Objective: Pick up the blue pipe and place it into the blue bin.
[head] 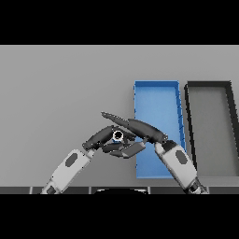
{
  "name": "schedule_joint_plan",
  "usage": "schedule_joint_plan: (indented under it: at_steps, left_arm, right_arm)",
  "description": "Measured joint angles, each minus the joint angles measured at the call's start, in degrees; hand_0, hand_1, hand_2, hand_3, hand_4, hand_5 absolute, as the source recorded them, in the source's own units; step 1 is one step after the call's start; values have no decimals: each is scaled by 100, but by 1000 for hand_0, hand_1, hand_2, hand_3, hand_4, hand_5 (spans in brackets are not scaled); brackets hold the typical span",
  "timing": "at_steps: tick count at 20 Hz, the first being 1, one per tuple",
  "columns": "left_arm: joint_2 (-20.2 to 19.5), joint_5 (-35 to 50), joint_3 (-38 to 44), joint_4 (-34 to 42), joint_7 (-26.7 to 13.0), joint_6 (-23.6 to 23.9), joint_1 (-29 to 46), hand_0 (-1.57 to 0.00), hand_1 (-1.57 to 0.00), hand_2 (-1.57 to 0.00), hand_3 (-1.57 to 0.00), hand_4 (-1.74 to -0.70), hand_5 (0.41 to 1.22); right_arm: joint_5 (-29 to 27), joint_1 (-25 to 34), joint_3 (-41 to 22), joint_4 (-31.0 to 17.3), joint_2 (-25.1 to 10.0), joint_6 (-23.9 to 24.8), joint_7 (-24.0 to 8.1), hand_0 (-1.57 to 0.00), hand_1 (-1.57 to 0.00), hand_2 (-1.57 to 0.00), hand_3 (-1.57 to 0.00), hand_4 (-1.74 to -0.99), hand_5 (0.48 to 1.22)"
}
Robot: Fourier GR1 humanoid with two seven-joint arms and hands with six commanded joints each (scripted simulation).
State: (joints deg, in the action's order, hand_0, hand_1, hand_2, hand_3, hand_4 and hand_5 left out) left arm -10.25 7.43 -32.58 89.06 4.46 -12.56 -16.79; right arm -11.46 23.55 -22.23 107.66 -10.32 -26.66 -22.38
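The blue pipe (118,136) shows end-on as a pale ring with a dark bore, just left of the blue bin (156,100). My left hand (99,137) comes in from the lower left and curls round the pipe, with fingers above and below it. My right hand (145,129) reaches in from the lower right across the bin's left wall. Its fingers (114,117) stretch out straight over the pipe and the left hand. Most of the pipe's body is hidden between the two hands.
A black bin (192,116) stands right beside the blue bin, on its right. Grey table (60,93) spreads to the left and behind the hands. My right forearm (179,161) covers the blue bin's near right corner.
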Motion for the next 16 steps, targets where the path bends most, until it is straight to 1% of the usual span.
schedule_joint_plan:
  at_steps: [2, 3, 4, 5, 6, 7, 8, 9, 10, 11, 12, 13, 14, 15, 16]
  left_arm:
    - [-27, -143, -18, -32, -20, 32, -30, -1571, -1571, -1571, -1535, -1737, 1221]
    - [-22, -76, 2, -84, -44, -29, -13, -1571, -1571, -1571, -1484, -1736, 1221]
    - [-35, 30, 25, -13, -65, -76, 34, -1394, -1326, -1320, -1288, -1737, 1221]
    - [-91, -177, -9, -46, 35, -40, -4, -1182, -1078, -1063, -1030, -1682, 1221]
    - [-258, -377, -100, -23, -364, -98, -95, -991, -878, -850, -824, -1552, 1221]
    - [-320, -436, -151, -17, -698, -197, -168, -818, -706, -680, -659, -1480, 1221]
    - [-332, -470, -128, 77, -898, -212, -143, -776, -706, -686, -583, -1533, 1221]
    - [-229, -487, -62, 51, -812, -169, -132, -935, -879, -863, -781, -1574, 1221]
    - [-163, -545, -26, 24, -649, -108, -107, -1063, -1017, -969, -939, -1607, 1221]
    - [-50, -489, -12, 3, -573, -43, -53, -1164, -1128, -1051, -1065, -1634, 1221]
    - [-33, -435, 46, -21, -586, -66, -11, -1246, -1217, -1115, -1166, -1655, 1221]
    - [5, -354, 103, 22, -577, -98, 78, -1311, -1287, -1186, -1247, -1673, 1221]
    - [100, -319, 116, 44, -587, -122, 124, -1363, -1344, -1254, -1312, -1686, 1221]
    - [138, -235, 207, 11, -515, -219, 142, -1404, -1390, -1310, -1364, -1697, 1221]
    - [158, -236, 257, 6, -434, -297, 165, -1438, -1426, -1348, -1405, -1706, 1221]
  right_arm:
    - [-26, 206, -44, -185, 156, -46, 12, 1, -12, -29, -2, -1222, 506]
    - [-79, 318, -46, -262, 207, -86, 1, -53, -84, -102, -46, -1245, 506]
    - [-120, 443, -27, -383, 249, -123, -38, -181, -225, -237, -161, -1294, 509]
    - [-159, 557, -39, -461, 285, -185, -62, -345, -375, -379, -296, -1335, 507]
    - [-161, 646, -78, -553, 321, -265, -117, -527, -534, -531, -440, -1362, 508]
    - [-88, 694, -150, -622, 368, -320, -114, -718, -699, -739, -635, -1430, 522]
    - [-124, 786, -115, -730, 360, -384, -4, -888, -873, -905, -768, -1486, 550]
    - [-246, 812, -156, -744, 442, -375, 61, -1025, -1013, -1038, -868, -1530, 606]
    - [-483, 805, -139, -735, 416, -442, 10, -1134, -1124, -1145, -957, -1562, 666]
    - [-674, 862, -163, -762, 467, -435, -145, -1221, -1214, -1230, -1080, -1526, 728]
    - [-746, 858, -171, -842, 482, -403, -168, -1291, -1285, -1298, -1178, -1495, 826]
    - [-807, 806, -210, -901, 562, -364, 40, -1347, -1342, -1353, -1257, -1469, 905]
    - [-841, 772, -187, -928, 522, -359, 326, -1392, -1388, -1396, -1320, -1452, 968]
    - [-745, 808, -210, -982, 518, -323, 541, -1428, -1425, -1431, -1370, -1441, 1019]
    - [-487, 841, -287, -969, 436, -332, 866, -1456, -1454, -1459, -1410, -1447, 1059]
